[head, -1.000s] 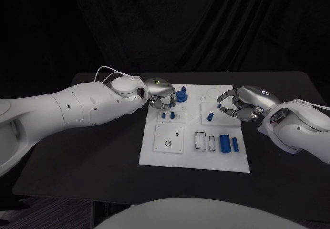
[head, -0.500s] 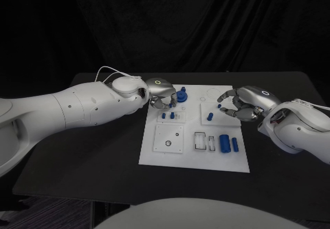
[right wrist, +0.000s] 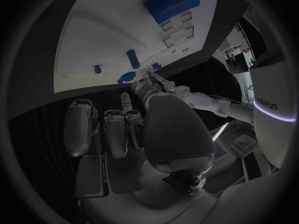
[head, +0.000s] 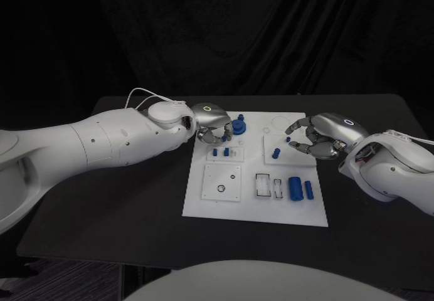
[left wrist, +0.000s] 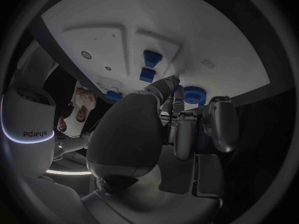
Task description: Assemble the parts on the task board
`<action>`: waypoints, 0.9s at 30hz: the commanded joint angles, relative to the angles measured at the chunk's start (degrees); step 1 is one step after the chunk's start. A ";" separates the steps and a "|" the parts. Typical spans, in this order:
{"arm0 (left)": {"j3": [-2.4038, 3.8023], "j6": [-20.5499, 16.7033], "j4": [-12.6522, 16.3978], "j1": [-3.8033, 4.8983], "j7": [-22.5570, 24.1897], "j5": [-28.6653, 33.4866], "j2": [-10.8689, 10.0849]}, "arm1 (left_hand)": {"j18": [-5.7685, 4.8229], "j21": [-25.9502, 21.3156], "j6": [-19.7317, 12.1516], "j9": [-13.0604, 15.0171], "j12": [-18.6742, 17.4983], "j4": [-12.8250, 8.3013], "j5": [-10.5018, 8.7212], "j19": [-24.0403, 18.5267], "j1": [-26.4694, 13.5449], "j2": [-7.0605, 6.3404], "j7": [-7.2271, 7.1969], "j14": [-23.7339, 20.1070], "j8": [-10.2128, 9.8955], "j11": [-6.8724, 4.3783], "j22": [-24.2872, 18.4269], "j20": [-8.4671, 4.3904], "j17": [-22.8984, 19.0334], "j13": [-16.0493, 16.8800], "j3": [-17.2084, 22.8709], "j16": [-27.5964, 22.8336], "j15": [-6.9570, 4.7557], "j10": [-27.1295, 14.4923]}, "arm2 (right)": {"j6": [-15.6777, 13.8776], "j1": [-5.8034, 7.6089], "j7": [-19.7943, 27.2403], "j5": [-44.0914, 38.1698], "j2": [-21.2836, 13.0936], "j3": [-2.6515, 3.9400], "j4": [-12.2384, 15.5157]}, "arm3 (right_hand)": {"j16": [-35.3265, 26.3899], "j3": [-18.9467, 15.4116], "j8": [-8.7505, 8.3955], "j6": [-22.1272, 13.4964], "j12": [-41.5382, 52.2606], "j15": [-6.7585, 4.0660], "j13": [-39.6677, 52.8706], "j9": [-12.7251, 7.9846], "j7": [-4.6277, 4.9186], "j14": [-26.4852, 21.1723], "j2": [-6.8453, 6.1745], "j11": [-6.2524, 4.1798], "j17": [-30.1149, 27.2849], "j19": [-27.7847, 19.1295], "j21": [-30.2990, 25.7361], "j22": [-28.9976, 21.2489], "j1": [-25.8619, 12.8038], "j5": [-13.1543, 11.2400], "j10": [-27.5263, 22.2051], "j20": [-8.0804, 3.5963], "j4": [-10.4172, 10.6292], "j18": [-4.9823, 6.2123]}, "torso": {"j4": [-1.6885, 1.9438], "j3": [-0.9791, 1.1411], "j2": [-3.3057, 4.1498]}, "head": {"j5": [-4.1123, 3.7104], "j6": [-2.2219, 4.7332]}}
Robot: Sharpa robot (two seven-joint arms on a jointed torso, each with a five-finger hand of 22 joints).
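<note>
The white task board (head: pixel 258 188) lies mid-table. My left hand (head: pixel 212 127) hovers at its far left corner, fingers bent and pinched around a small blue part. Its fingertips (left wrist: pixel 176 100) are just beside a round blue part (head: pixel 239 126) (left wrist: pixel 194 94) that stands on the board. Two short blue pegs (head: pixel 220 152) stand in front of that hand. My right hand (head: pixel 319 138) hangs over the far right of the board with curved, spread fingers (right wrist: pixel 106 127) and nothing in them. A small blue peg (head: pixel 278 151) stands just left of it. Two blue cylinders (head: pixel 301 188) lie near the board's right edge.
The board has empty recessed slots (head: pixel 268 185) and a square plate with holes (head: pixel 223 182) in its near half. Black table (head: pixel 118 207) surrounds the board. My left arm (head: pixel 100 141) reaches across the table's left side, and my right forearm (head: pixel 393 169) lies along its right side.
</note>
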 commanded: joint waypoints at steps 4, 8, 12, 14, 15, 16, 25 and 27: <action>0.04 0.91 -0.49 -0.37 -0.21 -0.05 0.36 | 0.40 -0.26 -0.20 -0.06 -0.12 -0.04 0.25 -0.54 0.72 0.08 0.05 0.71 -0.23 -0.02 9.95 -0.09 4.91 0.07 0.28 -0.29 -0.19 0.04 | 0.27 0.01 -0.91 -0.09 -0.01 0.03 0.07 | -0.24 0.30 -0.27 0.54 -0.18 0.01 7.55 -0.10 0.05 4.31 0.09 -0.01 10.31 -0.14 -0.25 10.73 -0.14 0.16 0.18 0.20 -0.06 0.59 | 0.03 0.02 0.02 | -0.03 -0.01; 0.04 0.78 -0.69 -0.55 -0.24 -0.05 0.54 | 0.40 -0.26 -0.20 -0.06 -0.12 -0.04 0.25 -0.54 0.72 0.08 0.05 0.71 -0.23 -0.02 9.95 -0.09 4.91 0.07 0.28 -0.29 -0.19 0.04 | 0.29 0.00 -0.93 -0.09 0.02 0.03 0.05 | -0.29 0.34 -0.27 0.56 -0.19 0.01 7.53 -0.11 0.05 4.29 0.10 -0.02 10.25 -0.15 -0.28 10.72 -0.07 0.16 0.16 0.20 -0.12 0.60 | 0.02 0.02 0.02 | -0.02 -0.01; 0.04 0.66 -0.82 -0.64 -0.37 -0.05 0.67 | 0.40 -0.26 -0.21 -0.06 -0.12 -0.02 0.16 -0.55 0.73 0.12 0.09 0.67 -0.27 0.03 9.96 -0.09 4.86 0.04 0.33 -0.31 -0.16 0.16 | 0.33 0.00 -0.97 -0.09 0.04 0.03 0.05 | -0.29 0.34 -0.27 0.56 -0.19 0.01 7.53 -0.11 0.05 4.29 0.10 -0.02 10.25 -0.15 -0.28 10.72 -0.07 0.16 0.16 0.20 -0.12 0.60 | 0.04 0.01 0.04 | 0.01 -0.01; 0.04 0.60 -0.90 -0.69 -0.54 -0.05 0.76 | 0.41 -0.34 -0.21 -0.06 -0.09 -0.06 0.12 -0.60 0.82 0.21 0.10 0.68 -0.31 0.04 9.94 -0.09 4.89 0.04 0.42 -0.31 -0.14 0.33 | 0.34 0.00 -0.99 -0.09 0.05 0.03 0.05 | -0.29 0.34 -0.27 0.56 -0.19 0.01 7.53 -0.11 0.05 4.29 0.10 -0.02 10.25 -0.15 -0.28 10.72 -0.07 0.16 0.16 0.20 -0.12 0.60 | 0.05 0.00 0.03 | 0.00 -0.01; 0.04 0.60 -0.95 -0.71 -0.59 -0.05 0.79 | 0.41 -0.33 -0.20 -0.06 -0.08 -0.06 0.11 -0.60 0.84 0.22 0.11 0.66 -0.31 0.05 9.94 -0.09 4.85 0.04 0.43 -0.32 -0.14 0.34 | 0.34 0.00 -1.00 -0.09 0.05 0.03 0.04 | -0.29 0.34 -0.27 0.56 -0.19 0.01 7.53 -0.11 0.05 4.29 0.10 -0.02 10.25 -0.15 -0.28 10.72 -0.07 0.16 0.16 0.20 -0.12 0.60 | 0.05 0.00 0.03 | -0.01 -0.01; 0.04 0.59 -0.98 -0.73 -0.63 -0.05 0.82 | 0.41 -0.33 -0.20 -0.06 -0.08 -0.06 0.11 -0.60 0.84 0.22 0.11 0.66 -0.31 0.05 9.94 -0.09 4.85 0.04 0.43 -0.32 -0.14 0.34 | 0.34 0.00 -1.01 -0.09 0.05 0.03 0.03 | -0.28 0.37 -0.26 0.57 -0.20 0.01 7.51 -0.12 0.04 4.29 0.11 -0.02 10.26 -0.14 -0.27 10.72 -0.03 0.17 0.15 0.20 -0.16 0.59 | 0.08 0.00 0.03 | -0.05 -0.01; 0.04 0.58 -1.14 -0.92 -0.75 -0.05 0.92 | 0.43 -0.44 -0.18 -0.05 -0.08 -0.09 0.08 -0.66 0.89 0.27 0.14 0.59 -0.32 0.08 9.91 -0.09 4.74 0.03 0.49 -0.36 -0.12 0.40 | 0.41 0.00 -1.08 -0.09 0.06 0.03 0.03 | -0.28 0.39 -0.26 0.59 -0.21 0.00 7.50 -0.13 0.04 4.29 0.12 -0.02 10.26 -0.14 -0.27 10.72 0.01 0.17 0.14 0.20 -0.18 0.59 | 0.08 0.00 0.03 | -0.03 -0.01; 0.04 0.64 -1.20 -0.97 -0.71 -0.05 0.93 | 0.45 -0.57 -0.43 -0.10 -0.23 -0.11 -0.17 -0.74 0.90 0.21 0.12 0.49 -0.52 0.11 9.88 -0.07 4.58 -0.04 0.50 -0.41 -0.08 0.27 | 0.43 0.00 -1.10 -0.09 0.07 0.03 0.03 | -0.28 0.39 -0.26 0.59 -0.21 0.00 7.50 -0.13 0.04 4.29 0.12 -0.02 10.26 -0.14 -0.27 10.72 0.01 0.17 0.14 0.20 -0.18 0.59 | 0.06 0.01 0.04 | 0.02 -0.01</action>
